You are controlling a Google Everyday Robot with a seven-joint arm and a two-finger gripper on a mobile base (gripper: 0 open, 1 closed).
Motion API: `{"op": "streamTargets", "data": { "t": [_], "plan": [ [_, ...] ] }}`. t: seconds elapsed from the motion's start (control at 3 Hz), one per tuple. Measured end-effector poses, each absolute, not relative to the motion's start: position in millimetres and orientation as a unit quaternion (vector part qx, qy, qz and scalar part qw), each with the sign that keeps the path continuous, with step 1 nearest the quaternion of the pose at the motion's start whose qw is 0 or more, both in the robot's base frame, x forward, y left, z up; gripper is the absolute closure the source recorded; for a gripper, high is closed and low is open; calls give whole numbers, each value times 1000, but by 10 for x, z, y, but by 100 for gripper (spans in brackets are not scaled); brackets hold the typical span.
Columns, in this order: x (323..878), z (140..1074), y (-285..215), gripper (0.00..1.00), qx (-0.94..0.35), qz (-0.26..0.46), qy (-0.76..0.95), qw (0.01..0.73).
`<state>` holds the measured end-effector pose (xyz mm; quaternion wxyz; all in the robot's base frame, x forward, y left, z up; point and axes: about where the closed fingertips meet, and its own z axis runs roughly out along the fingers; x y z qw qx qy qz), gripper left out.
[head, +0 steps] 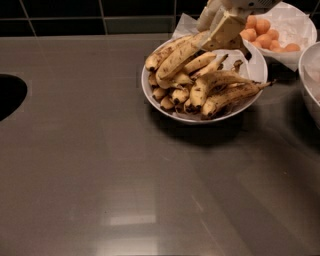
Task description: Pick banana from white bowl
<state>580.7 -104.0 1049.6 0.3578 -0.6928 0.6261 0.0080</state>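
Observation:
The white bowl point(149, 96) stands at the back right of the grey counter, lined with white paper and heaped with several brown-speckled bananas. The biggest, cleaner yellow banana point(179, 59) lies on top of the heap, slanting up to the right. My gripper point(216, 29) comes down from the top edge over the bowl's far side. Its pale fingers point(226, 29) sit on either side of the raised upper end of this banana and appear shut on it. The banana's lower end still rests on the heap.
A paper-lined container of small orange fruits point(266, 39) stands just behind the bowl on the right. Another white bowl rim point(306, 80) shows at the right edge. A dark round opening point(7, 95) cuts the counter at the left. A black tiled wall point(75, 15) runs along the back.

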Motion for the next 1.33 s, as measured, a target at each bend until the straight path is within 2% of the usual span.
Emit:
{"op": "streamTargets", "data": {
  "t": [0.67,1.33],
  "plan": [
    [5535,10728,-986,100,-687,-23,601,407],
    [5493,10811,-972,100,-678,-36,600,423]
  ]
}}
